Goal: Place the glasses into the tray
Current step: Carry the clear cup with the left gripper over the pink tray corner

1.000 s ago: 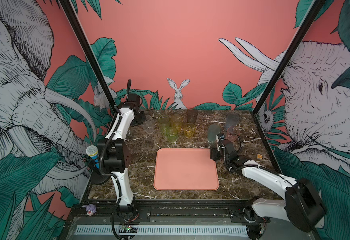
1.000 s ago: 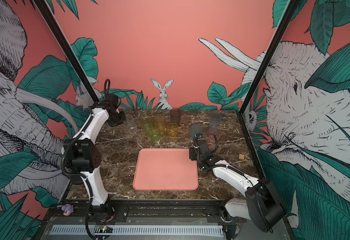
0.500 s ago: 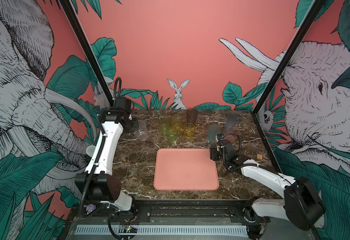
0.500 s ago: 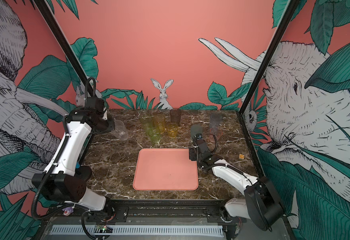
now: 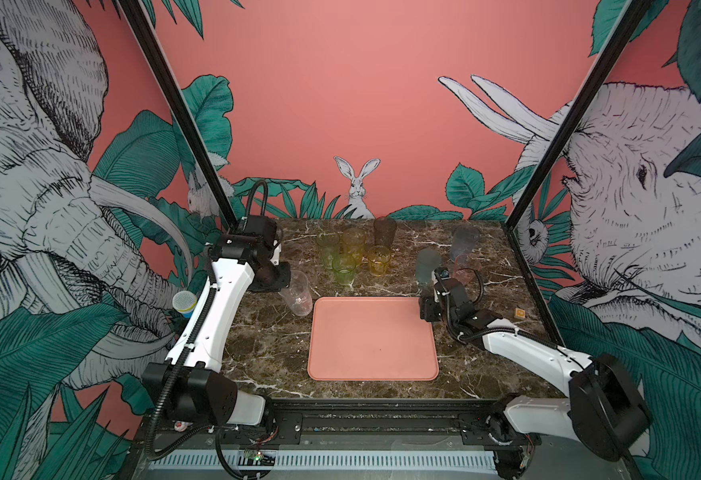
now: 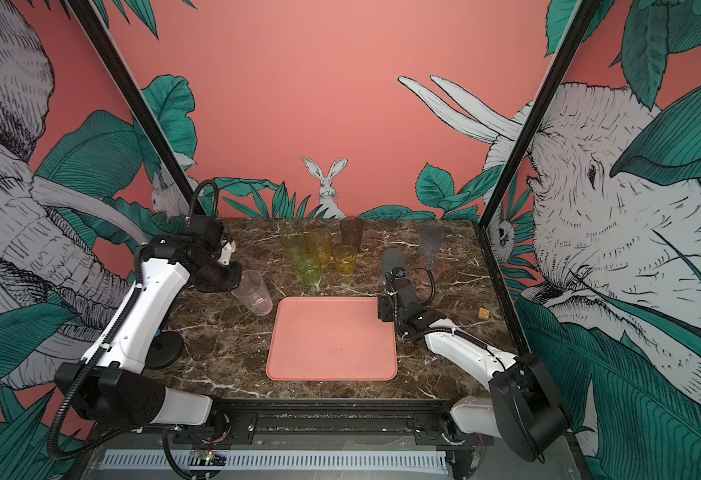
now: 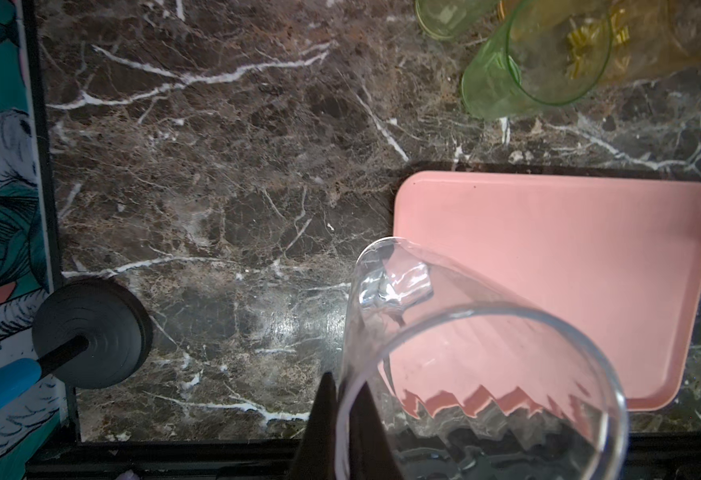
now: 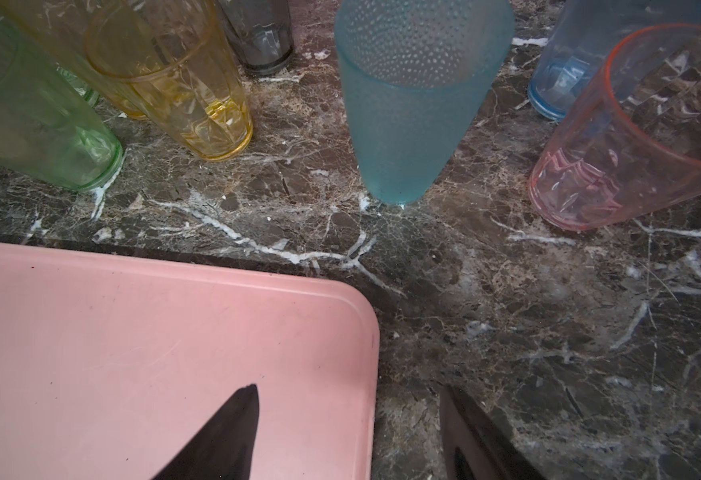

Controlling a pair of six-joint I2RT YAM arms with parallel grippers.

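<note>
Clear glass (image 5: 296, 293) is in your left fingers (image 7: 319, 428). They're clamped shut on its rim wall, one finger inside and one outside, and the glass hangs tilted w/ its base swung out ahead of the tips. Tray (image 5: 373, 338) lies just beyond and below that base, w/ nothing in it yet. The base is abt at the tray corner nearest those fingers, not over the middle. The other eight glasses (image 5: 353, 243) stand on the worktop (image 5: 265, 345) past the tray, well ahead of the left fingers.

Your right fingers (image 8: 215, 440) are spread apart, holding nothing, over another tray corner. The teal glass (image 8: 415, 104) is straight ahead of them, w/ the pink glass (image 8: 631, 145) beside it.

Step, I'd say: carry of glass no. 1, placement not yet done. Nxt move needs:
- bring it on over the tray
- turn the wrist till the glass is upright
- lower till the base sits flat, then let go

It's a thin rim pinch, so I'd go slow, since it could swing or slip.
</note>
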